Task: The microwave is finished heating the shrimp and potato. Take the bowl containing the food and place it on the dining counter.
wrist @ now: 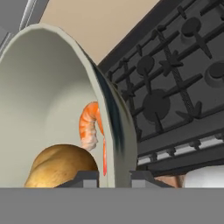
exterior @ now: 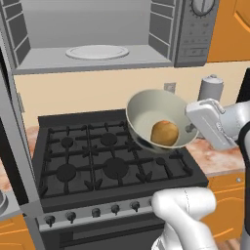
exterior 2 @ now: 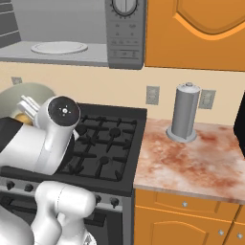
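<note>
- Gripping the bowl (exterior: 158, 119) by its right rim, the gripper (wrist: 113, 178) has its fingers closed on the wall, one inside, one outside.
- Bowl held tilted above the stove (exterior: 107, 156), holding the potato (exterior: 164, 133) and shrimp (wrist: 89, 127).
- Microwave (exterior: 97, 34) above stands open.

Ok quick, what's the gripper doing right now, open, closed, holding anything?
Gripper: shut on the rim of the bowl, one finger inside the wall and one outside, holding it above the stove with the potato and shrimp inside.
</note>
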You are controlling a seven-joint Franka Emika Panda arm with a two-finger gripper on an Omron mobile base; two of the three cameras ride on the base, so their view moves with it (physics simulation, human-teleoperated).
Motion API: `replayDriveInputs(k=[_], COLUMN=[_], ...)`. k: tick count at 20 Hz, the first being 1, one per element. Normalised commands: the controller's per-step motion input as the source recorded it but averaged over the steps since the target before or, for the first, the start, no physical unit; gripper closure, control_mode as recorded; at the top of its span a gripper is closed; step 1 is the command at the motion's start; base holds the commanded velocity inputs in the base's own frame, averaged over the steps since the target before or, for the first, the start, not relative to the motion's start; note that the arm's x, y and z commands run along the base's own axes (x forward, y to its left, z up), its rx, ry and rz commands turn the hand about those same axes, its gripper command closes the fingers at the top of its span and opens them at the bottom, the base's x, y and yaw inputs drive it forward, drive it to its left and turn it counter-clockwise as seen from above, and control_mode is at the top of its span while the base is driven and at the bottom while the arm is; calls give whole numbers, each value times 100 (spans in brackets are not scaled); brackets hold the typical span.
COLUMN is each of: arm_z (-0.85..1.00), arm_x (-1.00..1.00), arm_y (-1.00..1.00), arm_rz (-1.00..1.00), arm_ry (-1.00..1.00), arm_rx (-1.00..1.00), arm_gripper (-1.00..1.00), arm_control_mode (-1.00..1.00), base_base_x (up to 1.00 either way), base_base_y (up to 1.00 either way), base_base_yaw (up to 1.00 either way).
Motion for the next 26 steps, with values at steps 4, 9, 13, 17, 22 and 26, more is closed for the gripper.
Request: replayDriveInputs(k=[4, 9, 13, 17, 22, 26], arm_z=[0, 0, 0, 0, 0, 0], arm_x=[0, 0, 0, 0, 0, 0], arm_y=[4, 0, 0, 0, 0, 0], arm_rz=[0, 0, 0, 0, 0, 0], arm_ry=[0, 0, 0, 0, 0, 0], arm_rx=[0, 0, 0, 0, 0, 0], arm_gripper=[100, 100, 100, 100, 100, 100], arm_control_mode=[-100, 100, 100, 100, 100, 100], base_base_x=[0, 0, -34, -55, -62, -34], base_base_y=[0, -22, -98, -77, -24, 0], base_base_yaw=[0, 3, 16, 51, 90, 100])
